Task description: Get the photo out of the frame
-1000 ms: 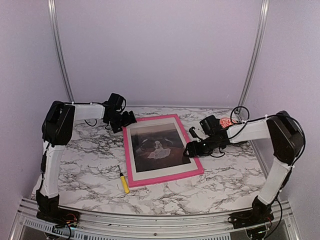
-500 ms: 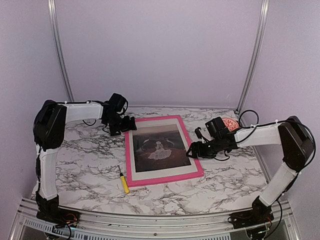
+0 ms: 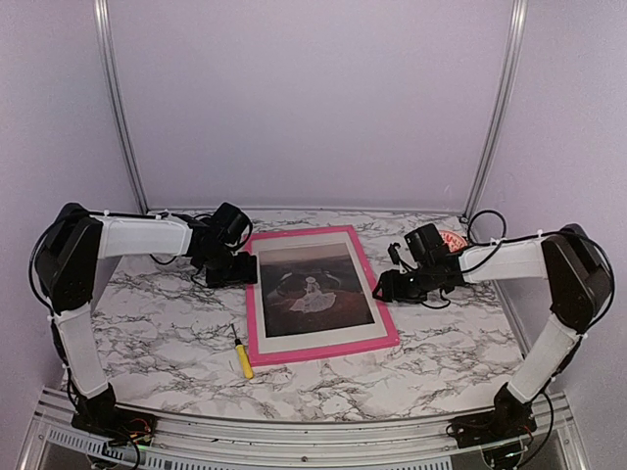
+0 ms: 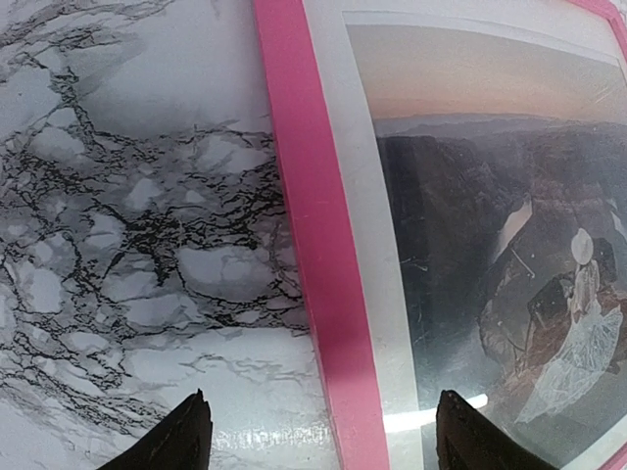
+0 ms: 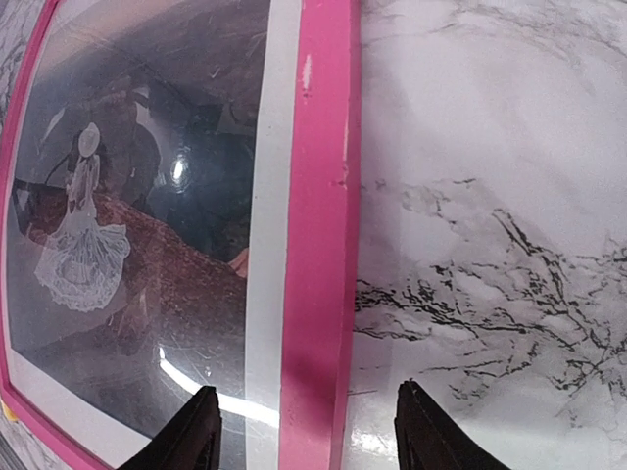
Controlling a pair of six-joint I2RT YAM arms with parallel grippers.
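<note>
Approach stage: left gripper and right gripper, fingers spread wide, each straddle one border of the frame; next, probably the right one stays at its border while the left one reaches over the photo.

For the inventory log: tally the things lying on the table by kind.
Pink picture frame: 1
Photo, inside the frame: 1
White mat: 1
Yellow-handled screwdriver: 1
Small round red object: 1
Total: 5

1. Boxy white links form the left arm and the right arm, joined by rounded black joint housings.
2. Thin black cables loop just behind each gripper.
3. The left gripper and right gripper have matte black, tapered fingertips.
</note>
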